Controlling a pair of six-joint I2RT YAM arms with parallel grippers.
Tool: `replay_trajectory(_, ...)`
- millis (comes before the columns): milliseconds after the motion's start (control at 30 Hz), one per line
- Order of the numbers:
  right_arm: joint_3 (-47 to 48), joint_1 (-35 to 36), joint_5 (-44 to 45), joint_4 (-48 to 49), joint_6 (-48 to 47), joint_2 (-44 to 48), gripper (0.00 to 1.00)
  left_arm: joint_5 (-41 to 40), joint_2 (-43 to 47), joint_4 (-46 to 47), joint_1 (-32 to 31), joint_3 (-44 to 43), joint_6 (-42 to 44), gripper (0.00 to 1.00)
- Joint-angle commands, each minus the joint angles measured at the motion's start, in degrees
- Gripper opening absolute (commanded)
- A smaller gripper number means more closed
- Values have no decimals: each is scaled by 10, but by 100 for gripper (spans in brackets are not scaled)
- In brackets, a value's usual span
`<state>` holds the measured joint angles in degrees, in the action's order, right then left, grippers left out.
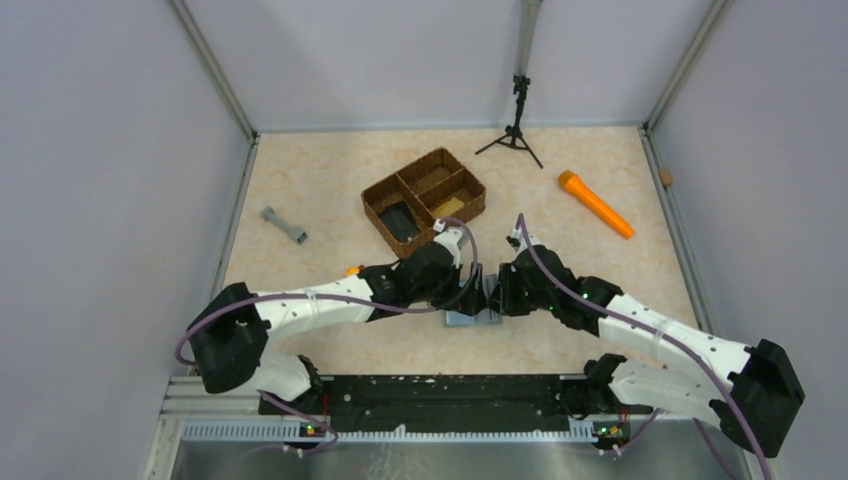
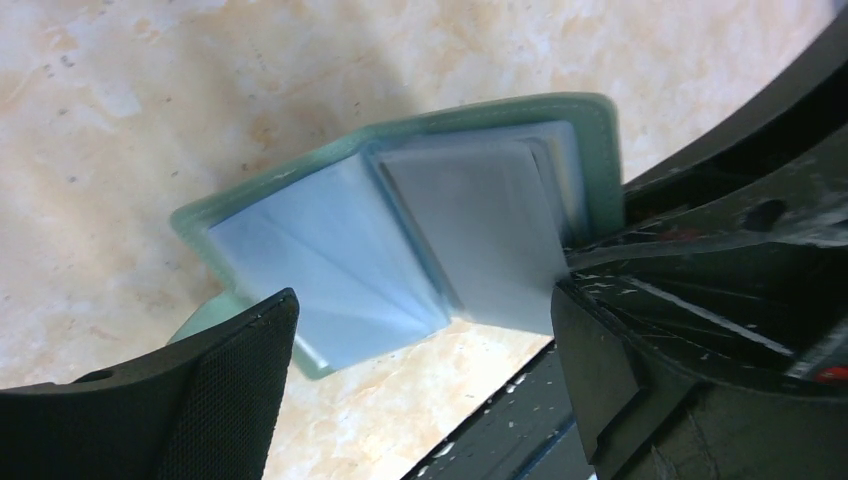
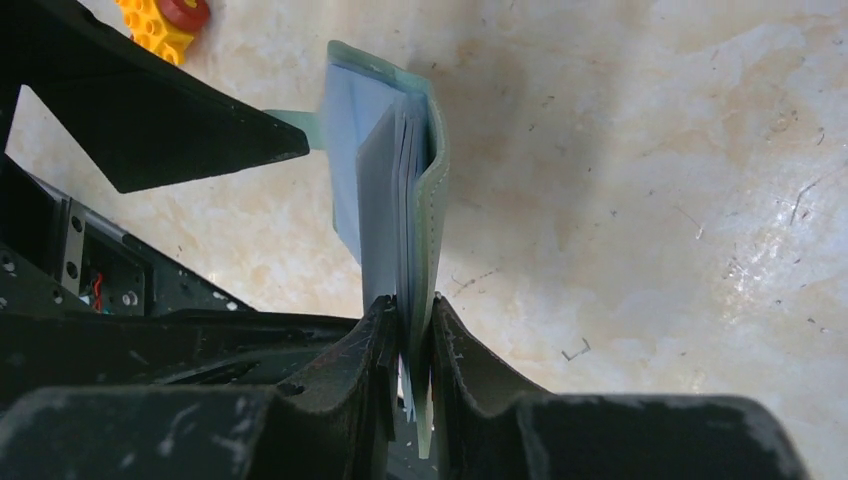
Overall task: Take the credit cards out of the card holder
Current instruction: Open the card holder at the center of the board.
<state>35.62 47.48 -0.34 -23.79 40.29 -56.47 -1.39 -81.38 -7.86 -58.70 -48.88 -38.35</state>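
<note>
Right wrist shows my right gripper (image 3: 410, 345) pinching the open holder (image 3: 432, 190); left gripper (image 2: 425, 310), spread wide, must next grip a card (image 2: 470, 235).

Card holder (image 2: 603, 150) open, grey-green cover, pale blue pockets fanned; grey credit card (image 2: 470, 235) inside pocket.

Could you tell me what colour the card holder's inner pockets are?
The card holder has pale blue pockets; clearest in the left wrist view.

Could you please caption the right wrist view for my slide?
Right gripper clamps the open card holder by its edge, a left finger close by.
</note>
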Motion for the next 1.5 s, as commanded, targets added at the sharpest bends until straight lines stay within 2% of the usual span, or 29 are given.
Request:
replay_trajectory(0, -2, 5, -20, 39, 5, 16, 17, 59, 10, 115, 11, 19, -20, 99)
replay_trajectory(267, -8, 5, -27, 47, 6, 25, 16, 62, 15, 126, 19, 27, -25, 97)
replay_trajectory(333, -8, 5, -31, 50, 8, 27, 16, 55, -2, 93, 20, 11, -24, 89)
replay_trajectory(467, -3, 5, -8, 30, 11, 37, 16, 42, -3, 56, 24, 11, -19, 62)
replay_trajectory(500, -1, 5, 0, 18, 12, 40, 16, 40, 2, 54, 27, 21, -17, 58)
replay_trajectory(600, -1, 5, 32, 8, 14, 56, 15, 42, 11, 31, 41, 32, -14, 50)
replay_trajectory(700, -3, 3, 42, 7, 18, 70, 14, 22, 28, 2, 51, 46, -10, 49)
replay_trajectory(767, -6, 0, 38, 11, 17, 75, 13, 19, 49, -3, 60, 64, -12, 50)
replay_trajectory(833, -9, -1, 35, 17, 14, 71, 13, 28, 78, 7, 65, 79, -14, 55)
replay_trajectory(900, -9, -1, 30, 20, 10, 61, 13, 57, 106, 29, 65, 91, -15, 65)
replay_trajectory(1000, -13, -1, 18, 39, 9, 49, 13, 116, 133, 81, 61, 99, -15, 89)
replay_trajectory(1067, -18, -1, 6, 55, 11, 45, 13, 124, 131, 110, 54, 92, -18, 98)
replay_trajectory(1267, -19, -1, -9, 72, 15, 31, 11, 105, 75, 95, 40, 26, -21, 99)
replay_trajectory(1467, -23, -1, -15, 77, 15, 31, 10, 81, 32, 99, 39, -3, -43, 99)
